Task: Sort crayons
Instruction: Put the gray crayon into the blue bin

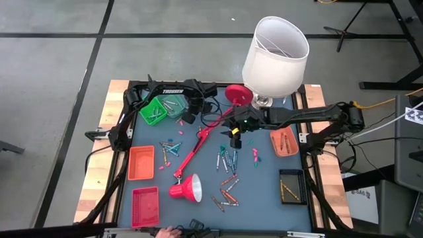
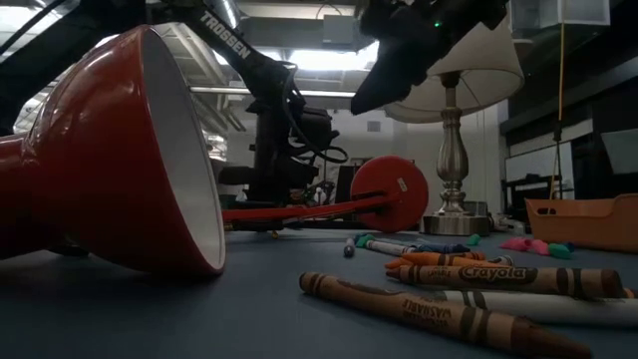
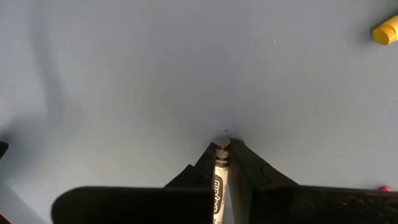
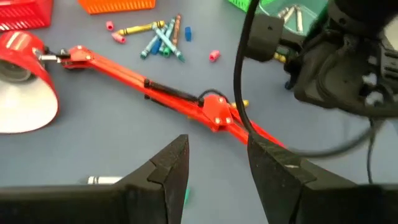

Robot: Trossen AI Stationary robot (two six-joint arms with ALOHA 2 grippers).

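Looking down from the high view, the left arm reaches over the far-left part of the worktop (image 1: 264, 205), its fingers (image 1: 187, 116) just beside the green bin (image 1: 153, 111), while the right arm stretches in from the right with its fingers (image 1: 236, 140) over the middle, above the loose crayons (image 1: 227, 158). More crayons lie near the orange bin (image 1: 141, 162) and towards the near edge, on either side of the fallen red lamp (image 1: 186, 188); the white table lamp (image 1: 274, 56) stands at the far edge.

The low view shows brown and orange crayons lying flat on the blue worktop, long sides across the picture, with the right arm hanging above them.

In the left wrist view the left fingers are closed on a grey crayon (image 3: 221, 171), its long axis running straight out between them, its blunt end pointing ahead at bare worktop. A yellow crayon (image 3: 385, 31) lies well apart.

In the right wrist view the right fingers stand wide apart and hold nothing, above the lamp's red arm; what seems to be a pale crayon (image 4: 104, 180) lies just beside one finger, its length crosswise to them, though little of it shows. The green bin is much nearer the left arm, so placing the grey crayon probably falls to it.
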